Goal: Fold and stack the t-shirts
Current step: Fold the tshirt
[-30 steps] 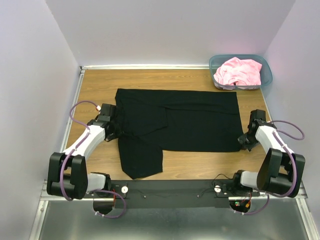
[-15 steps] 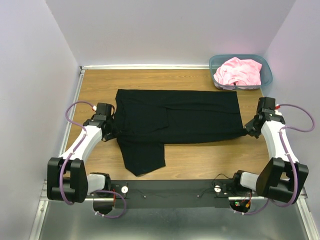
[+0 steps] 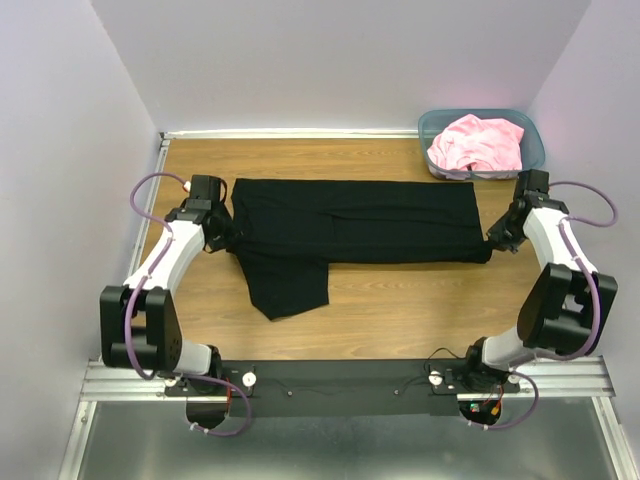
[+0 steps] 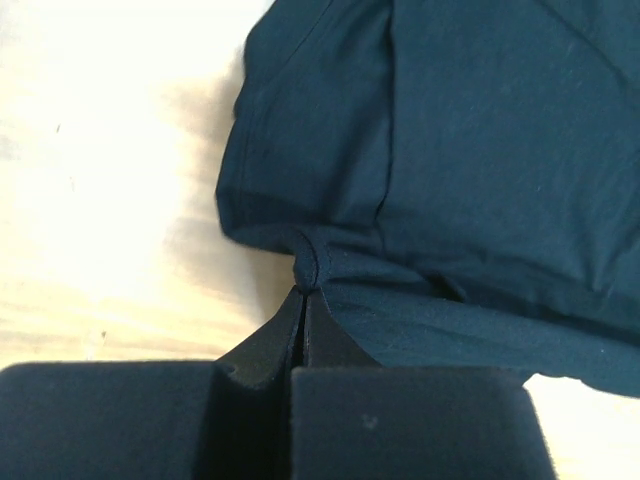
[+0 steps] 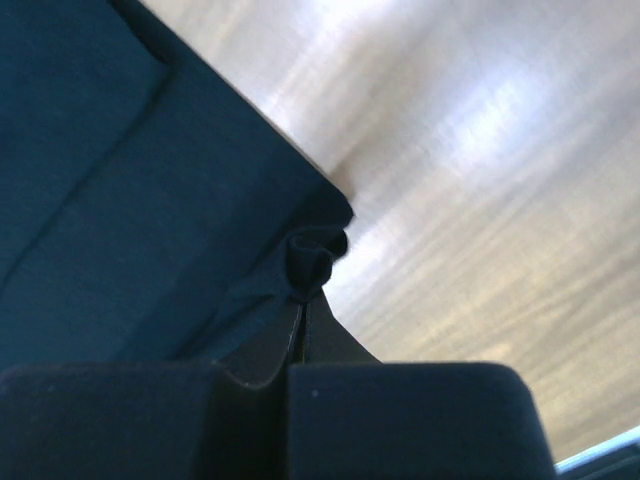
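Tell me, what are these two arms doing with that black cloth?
They are folding t-shirts. Each gripper is clamped shut on one end of the black shirt: the left gripper on its left end, the right gripper on its right end. The shirt lies stretched across the table as a long band, with one flap sticking out towards the arms. A pink shirt sits crumpled in the bin at the far right corner.

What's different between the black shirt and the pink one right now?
The black t-shirt lies stretched out on the table, partly folded; the pink t-shirt sits crumpled in the teal bin. The black one is pinched at its ends by the left gripper and the right gripper; nothing touches the pink one. The black one covers far more area, though the pink is bunched up. Both are soft cloth.
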Controlling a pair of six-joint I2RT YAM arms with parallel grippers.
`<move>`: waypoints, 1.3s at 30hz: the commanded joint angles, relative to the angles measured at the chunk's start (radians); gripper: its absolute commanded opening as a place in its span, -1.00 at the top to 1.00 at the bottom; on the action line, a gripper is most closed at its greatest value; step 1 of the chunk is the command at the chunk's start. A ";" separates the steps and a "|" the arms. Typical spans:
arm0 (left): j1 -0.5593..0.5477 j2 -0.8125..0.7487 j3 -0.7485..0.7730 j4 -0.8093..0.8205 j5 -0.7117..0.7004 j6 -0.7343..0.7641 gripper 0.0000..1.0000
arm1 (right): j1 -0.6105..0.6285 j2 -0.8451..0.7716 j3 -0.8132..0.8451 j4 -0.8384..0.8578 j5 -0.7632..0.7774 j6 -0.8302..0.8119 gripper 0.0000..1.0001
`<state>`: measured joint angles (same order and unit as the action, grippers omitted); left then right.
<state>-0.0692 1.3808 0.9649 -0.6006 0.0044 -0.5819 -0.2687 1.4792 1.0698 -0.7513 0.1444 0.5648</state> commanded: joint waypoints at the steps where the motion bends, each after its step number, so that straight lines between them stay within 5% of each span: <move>1: 0.016 0.070 0.073 0.001 0.016 0.031 1.00 | -0.009 0.059 0.068 0.040 -0.020 -0.040 0.99; 15: 0.039 0.265 0.198 0.047 0.008 0.048 1.00 | -0.007 0.234 0.163 0.078 -0.040 -0.060 0.99; 39: 0.042 0.386 0.252 0.097 0.003 0.014 1.00 | -0.004 0.360 0.226 0.130 -0.091 -0.048 0.99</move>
<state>-0.0456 1.7420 1.2041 -0.5385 0.0208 -0.5613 -0.2684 1.8061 1.2755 -0.6712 0.0635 0.5220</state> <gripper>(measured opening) 0.009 0.011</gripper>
